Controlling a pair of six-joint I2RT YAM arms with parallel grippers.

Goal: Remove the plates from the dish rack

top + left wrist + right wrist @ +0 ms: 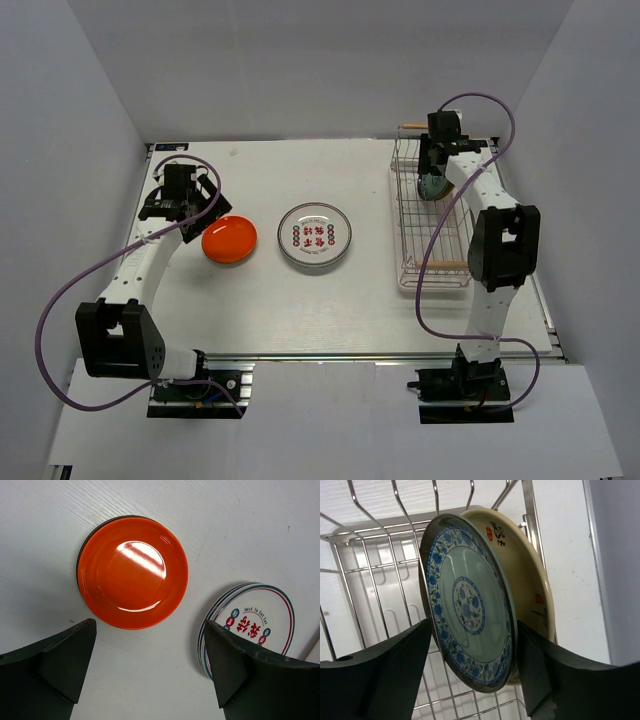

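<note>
The orange-red plate lies flat on the table, left of centre. Just right of it, a white plate with red motifs shows stacked rims in the left wrist view. My left gripper hovers open above the table near the orange plate, with nothing between its jaws. The dish rack stands at the right. My right gripper reaches into its far end. Its jaws are open astride an upright blue-patterned plate. A tan-yellow plate leans just behind.
The rack's wire tines rise left of the blue plate. A wooden handle caps the rack's near end. White walls enclose the table on three sides. Purple cables loop from both arms.
</note>
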